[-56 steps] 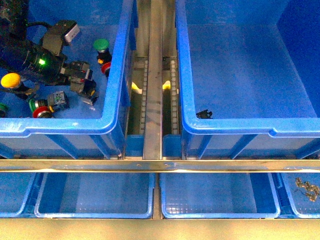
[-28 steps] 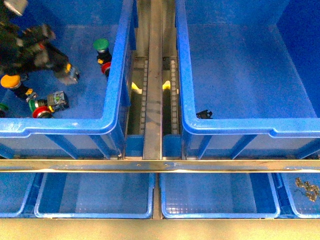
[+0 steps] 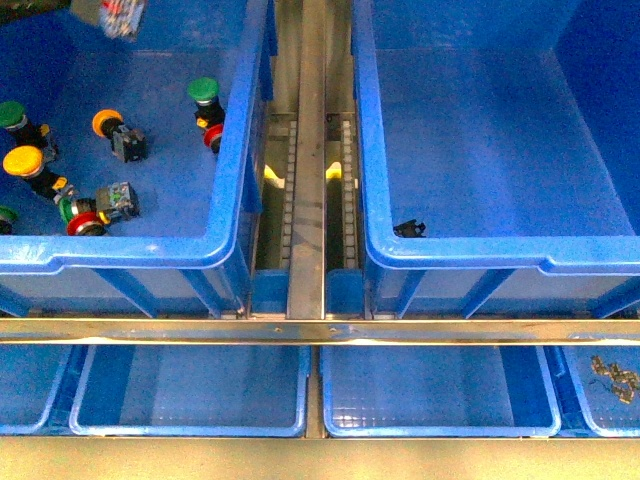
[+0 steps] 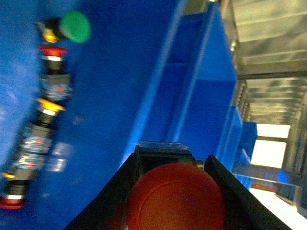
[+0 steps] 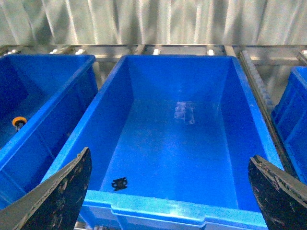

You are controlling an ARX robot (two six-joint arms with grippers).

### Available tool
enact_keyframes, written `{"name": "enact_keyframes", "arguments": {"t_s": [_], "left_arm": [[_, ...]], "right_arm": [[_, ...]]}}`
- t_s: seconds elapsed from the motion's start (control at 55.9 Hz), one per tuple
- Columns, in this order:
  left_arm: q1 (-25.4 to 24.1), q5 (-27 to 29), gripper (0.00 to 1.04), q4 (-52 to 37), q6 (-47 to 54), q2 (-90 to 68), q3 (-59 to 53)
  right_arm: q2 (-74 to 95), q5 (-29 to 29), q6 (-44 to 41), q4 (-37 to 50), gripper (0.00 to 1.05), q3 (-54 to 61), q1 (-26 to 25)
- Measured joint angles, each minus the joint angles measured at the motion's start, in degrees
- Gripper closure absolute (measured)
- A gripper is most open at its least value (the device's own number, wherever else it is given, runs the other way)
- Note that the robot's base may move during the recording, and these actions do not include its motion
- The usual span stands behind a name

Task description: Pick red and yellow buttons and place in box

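My left gripper point(image 4: 175, 191) is shut on a red button point(image 4: 175, 199); its round cap fills the gap between the two dark fingers. In the front view only a blurred bit of this hold point(image 3: 120, 15) shows at the top edge, above the left crate point(image 3: 130, 250). In that crate lie a yellow button point(image 3: 22, 160), an orange one point(image 3: 106, 123) and two red ones point(image 3: 85, 225) point(image 3: 212, 137). The big blue box point(image 3: 480, 250) stands to the right; it also shows in the right wrist view point(image 5: 182, 211). My right gripper point(image 5: 170, 191) is open and empty, short of the box.
Green buttons point(image 3: 203, 91) point(image 3: 10, 113) lie in the left crate. A small black piece point(image 3: 408, 229) lies in the box's near left corner. A metal roller rail point(image 3: 305, 200) runs between the crates. Shallow blue trays point(image 3: 190, 390) sit below the metal bar, and one holds small metal parts point(image 3: 612, 378).
My left arm has lifted up and back out of the left crate with the red button. The orange and green buttons it covered now show.
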State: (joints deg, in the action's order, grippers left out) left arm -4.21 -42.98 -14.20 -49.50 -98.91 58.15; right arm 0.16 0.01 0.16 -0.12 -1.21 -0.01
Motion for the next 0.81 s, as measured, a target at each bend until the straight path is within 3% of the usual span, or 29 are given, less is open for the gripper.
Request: {"name": "enact_keyframes", "arguments": {"t_s": [0.197, 0.501, 0.644, 0.805], "left_arm": [[10.7, 3.4, 0.71, -4.8, -10.2, 0.2, -0.2], [26.6, 9.1, 0.71, -8.7, -17.8, -3.6, -0.4], [31.1, 10.2, 0.71, -9.0, -19.4, -4.9, 0.1], [32.8, 11.5, 0.71, -8.7, -19.9, -6.0, 1.7]], "right_arm": [[0.0, 0.0, 0.0, 0.0, 0.07, 0.0, 0.0], [0.0, 0.0, 0.0, 0.0, 0.07, 0.0, 0.0], [0.0, 0.0, 0.0, 0.0, 0.07, 0.0, 0.0], [0.1, 0.2, 0.0, -0.1, 0.07, -0.1, 0.0]]}}
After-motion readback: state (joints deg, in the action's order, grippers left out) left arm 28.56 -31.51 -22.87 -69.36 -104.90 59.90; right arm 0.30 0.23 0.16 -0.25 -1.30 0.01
